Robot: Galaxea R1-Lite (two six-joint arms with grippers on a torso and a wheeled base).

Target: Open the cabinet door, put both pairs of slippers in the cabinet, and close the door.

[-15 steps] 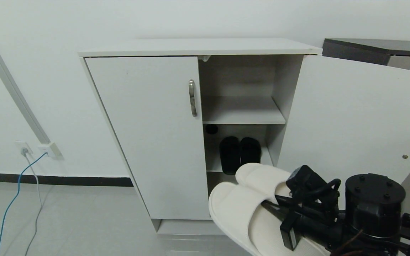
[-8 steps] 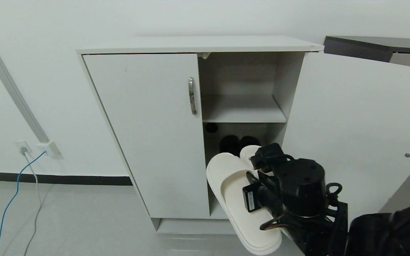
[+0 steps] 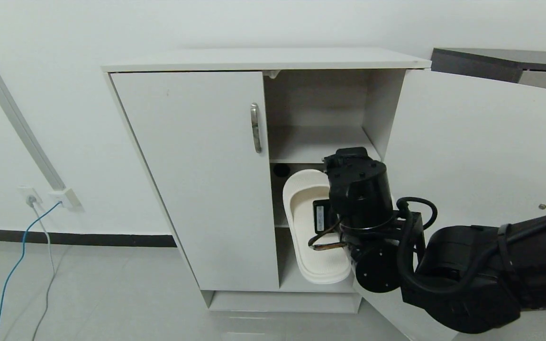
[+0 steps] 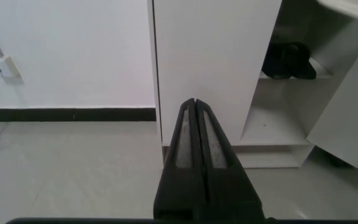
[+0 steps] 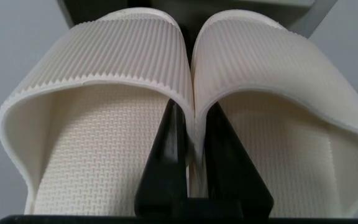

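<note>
The white cabinet (image 3: 263,59) stands against the wall with its right door (image 3: 467,151) swung open and its left door (image 3: 197,180) closed. My right gripper (image 5: 193,124) is shut on the touching inner edges of the white slippers (image 5: 104,93), one on each side of its fingers. In the head view the white slippers (image 3: 308,222) hang toes-up in the cabinet opening, under the upper shelf (image 3: 323,147). The black slippers (image 4: 289,60) lie on the middle shelf inside. My left gripper (image 4: 194,102) is shut on nothing, low over the floor in front of the closed door.
A metal handle (image 3: 255,129) runs down the closed door's edge. A wall socket (image 3: 31,199) with a blue cable (image 3: 17,265) is at the left. Dark furniture (image 3: 505,66) stands behind the open door. Grey floor (image 3: 112,293) lies open at the front left.
My right arm has carried the white slippers up and forward from in front of the cabinet into its opening. In the head view they now cover the black pair.
</note>
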